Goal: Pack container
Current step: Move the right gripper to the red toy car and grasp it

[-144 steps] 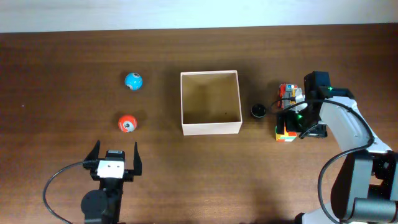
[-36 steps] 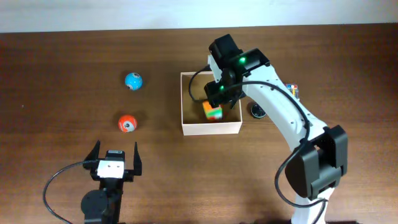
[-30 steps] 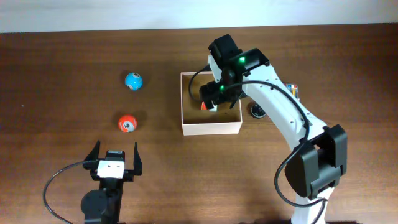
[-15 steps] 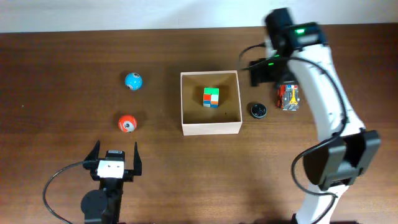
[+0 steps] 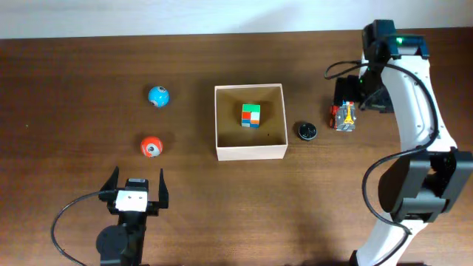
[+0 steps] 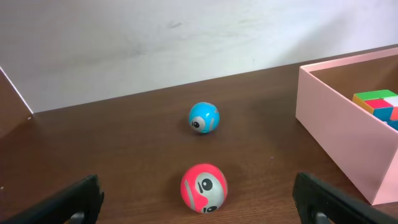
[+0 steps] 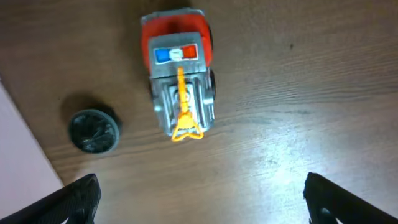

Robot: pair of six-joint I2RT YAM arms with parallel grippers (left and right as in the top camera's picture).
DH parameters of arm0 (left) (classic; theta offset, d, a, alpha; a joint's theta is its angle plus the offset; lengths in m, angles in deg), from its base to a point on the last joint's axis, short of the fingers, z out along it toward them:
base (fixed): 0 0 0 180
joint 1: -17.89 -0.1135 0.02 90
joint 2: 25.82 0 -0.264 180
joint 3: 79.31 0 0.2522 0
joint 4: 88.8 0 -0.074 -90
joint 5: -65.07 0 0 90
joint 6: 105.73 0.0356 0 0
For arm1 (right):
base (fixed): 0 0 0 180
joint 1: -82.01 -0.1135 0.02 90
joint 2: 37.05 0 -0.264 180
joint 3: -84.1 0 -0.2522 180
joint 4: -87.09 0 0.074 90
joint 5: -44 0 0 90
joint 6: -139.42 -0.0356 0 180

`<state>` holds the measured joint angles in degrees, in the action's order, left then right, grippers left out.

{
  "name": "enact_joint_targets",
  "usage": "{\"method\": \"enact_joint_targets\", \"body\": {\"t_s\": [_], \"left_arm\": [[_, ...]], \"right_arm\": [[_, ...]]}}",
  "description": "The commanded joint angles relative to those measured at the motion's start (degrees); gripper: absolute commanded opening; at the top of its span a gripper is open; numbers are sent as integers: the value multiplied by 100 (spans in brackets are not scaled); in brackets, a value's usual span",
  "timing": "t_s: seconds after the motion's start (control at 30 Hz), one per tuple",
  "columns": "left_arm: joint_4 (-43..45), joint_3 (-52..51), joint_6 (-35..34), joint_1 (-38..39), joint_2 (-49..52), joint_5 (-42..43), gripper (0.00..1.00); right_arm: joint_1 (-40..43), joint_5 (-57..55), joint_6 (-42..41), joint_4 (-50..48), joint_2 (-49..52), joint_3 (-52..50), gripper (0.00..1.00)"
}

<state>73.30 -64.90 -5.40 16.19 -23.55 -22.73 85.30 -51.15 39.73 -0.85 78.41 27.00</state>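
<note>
The container (image 5: 251,152), a square white-walled box with a tan inside, stands mid-table and holds a multicoloured cube (image 5: 250,116). In the left wrist view the container's wall (image 6: 339,134) and the cube (image 6: 379,104) show at the right. My right gripper (image 5: 360,96) is open and empty, above the table just behind a small orange and grey toy car (image 5: 344,117). In the right wrist view the car (image 7: 179,87) lies ahead of the wide-apart fingers (image 7: 74,199). My left gripper (image 5: 137,185) is open and empty near the front edge, facing a red ball (image 6: 204,187).
A blue ball (image 5: 158,95) and the red ball (image 5: 151,146) lie left of the container; the blue ball (image 6: 204,117) also shows in the left wrist view. A small black round object (image 5: 307,131) sits between the container and the car, and shows in the right wrist view (image 7: 93,130).
My right gripper carried the cube from the right side into the container, let it go, then moved back right to the toy car. The left arm has not moved.
</note>
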Motion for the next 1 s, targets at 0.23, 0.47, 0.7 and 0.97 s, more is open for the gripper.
{"method": "enact_joint_targets", "body": {"t_s": [0.23,0.47,0.7,0.97], "left_arm": [[-39,-11,92,-35,4,105,99],[-39,-11,92,-35,4,105,99],[-39,-11,92,-35,4,105,99],[-39,-11,92,-35,4,105,99]], "right_arm": [[-103,170,389,-466,35,-424,99],[-98,192,391,-1137,44,-883,99],[-101,210,649,-1582,46,-1224,99],[-87,234,693,-1788,393,-1224,99]]}}
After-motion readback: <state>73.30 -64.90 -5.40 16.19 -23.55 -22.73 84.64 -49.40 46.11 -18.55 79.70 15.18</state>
